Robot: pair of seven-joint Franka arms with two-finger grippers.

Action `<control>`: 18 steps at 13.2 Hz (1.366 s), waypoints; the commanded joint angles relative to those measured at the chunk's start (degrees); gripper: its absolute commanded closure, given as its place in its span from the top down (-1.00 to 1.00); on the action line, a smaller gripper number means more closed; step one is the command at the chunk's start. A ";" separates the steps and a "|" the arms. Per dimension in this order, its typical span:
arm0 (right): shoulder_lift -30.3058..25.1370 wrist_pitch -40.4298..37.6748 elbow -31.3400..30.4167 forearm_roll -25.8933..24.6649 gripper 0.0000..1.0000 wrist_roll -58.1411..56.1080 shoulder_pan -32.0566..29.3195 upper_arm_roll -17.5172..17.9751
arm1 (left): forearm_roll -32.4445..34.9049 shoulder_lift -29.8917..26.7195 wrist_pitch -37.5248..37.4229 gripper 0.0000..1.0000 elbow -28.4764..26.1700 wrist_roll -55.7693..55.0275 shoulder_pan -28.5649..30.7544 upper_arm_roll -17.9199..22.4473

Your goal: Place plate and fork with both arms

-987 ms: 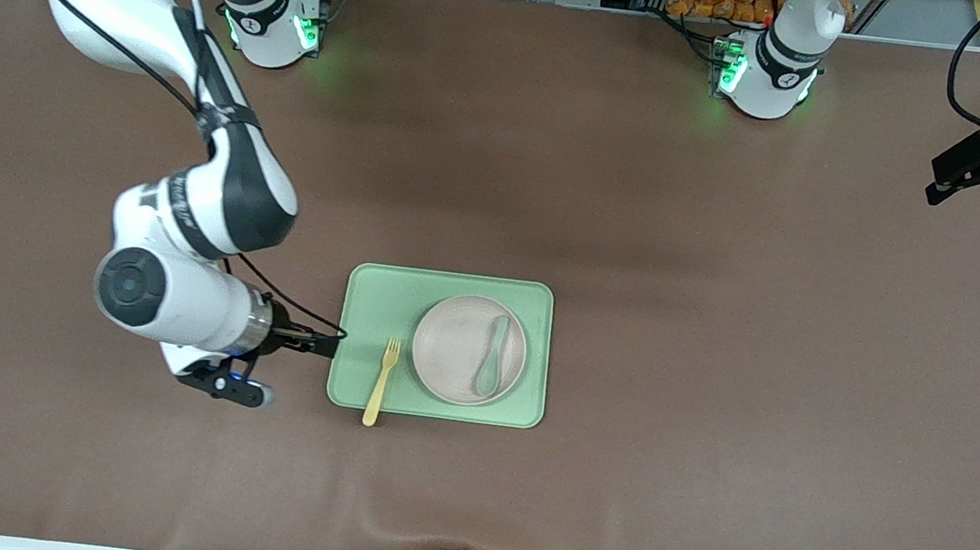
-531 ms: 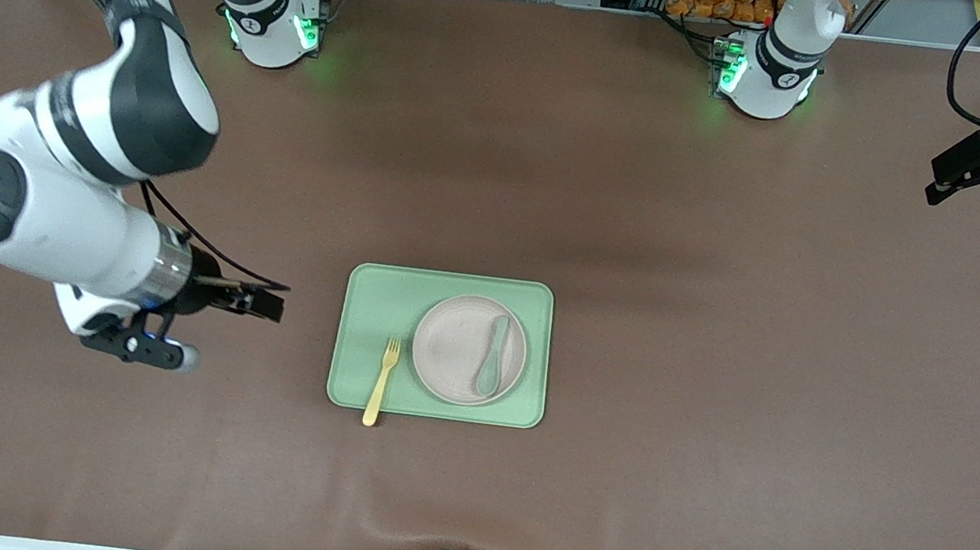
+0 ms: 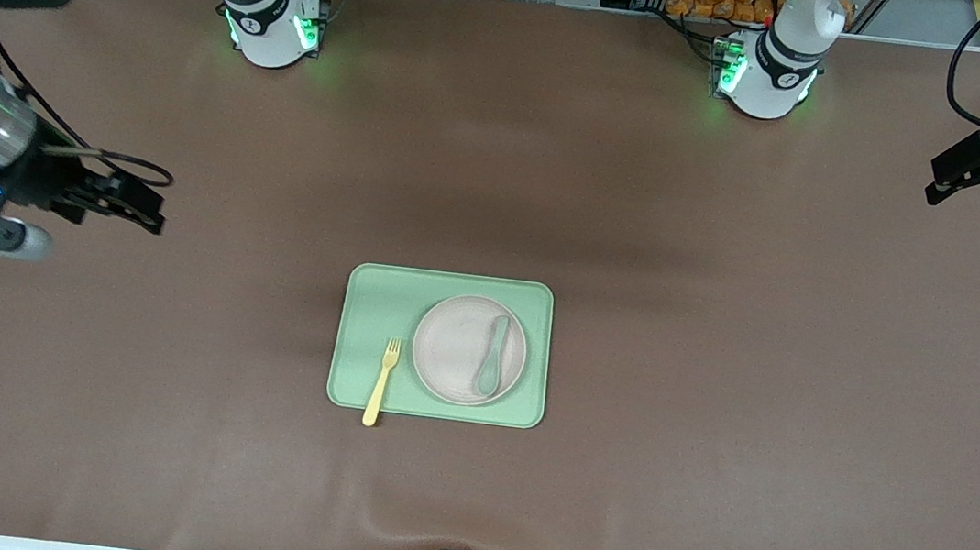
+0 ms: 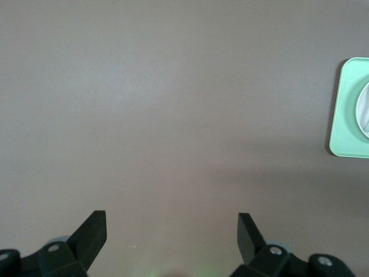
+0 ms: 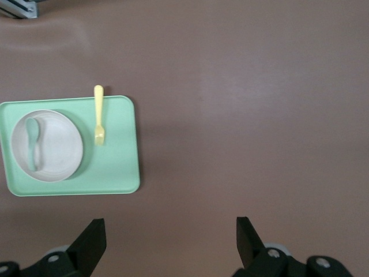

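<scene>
The fork (image 3: 382, 382) lies nearest the front camera, tines on the green tray (image 3: 376, 299) and handle end poking over the tray's near edge onto the table (image 3: 717, 384). Just beside it, toward the left arm's end, the plate (image 3: 456, 350) sits on the tray with a grey-green spoon (image 3: 492, 355) lying in it. The right gripper (image 3: 124, 204) hangs over bare table toward its own end — fingers spread, empty. The left gripper (image 3: 958, 176) waits at its end's edge — spread too, holding nothing.
</scene>
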 commanded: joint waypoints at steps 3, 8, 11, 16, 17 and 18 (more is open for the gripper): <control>-12.02 2.72 -16.11 2.22 1.00 -1.74 0.42 -3.90 | 0.62 -0.94 -0.46 1.00 -0.40 1.06 0.33 -0.26; -17.74 5.44 -23.86 2.31 1.00 -7.00 1.13 -6.98 | 0.62 -1.03 -0.46 1.00 -0.40 1.14 0.32 -0.26; -17.75 5.62 -23.78 2.31 1.00 -7.10 1.39 -8.57 | 0.71 -1.03 -0.46 1.00 -0.31 1.14 0.41 -0.26; -15.02 5.71 -17.10 0.47 1.00 -9.12 2.36 -8.66 | 0.71 -0.94 -0.46 1.00 -0.31 1.06 0.41 -0.26; -15.02 6.14 -16.84 0.55 1.00 -8.95 1.93 -8.92 | 0.71 -0.86 -0.46 1.00 -0.05 1.14 0.41 -0.26; -15.02 5.71 -16.75 0.81 1.00 -9.12 1.92 -9.62 | 0.71 -0.77 -0.46 1.00 0.21 1.06 0.41 -0.26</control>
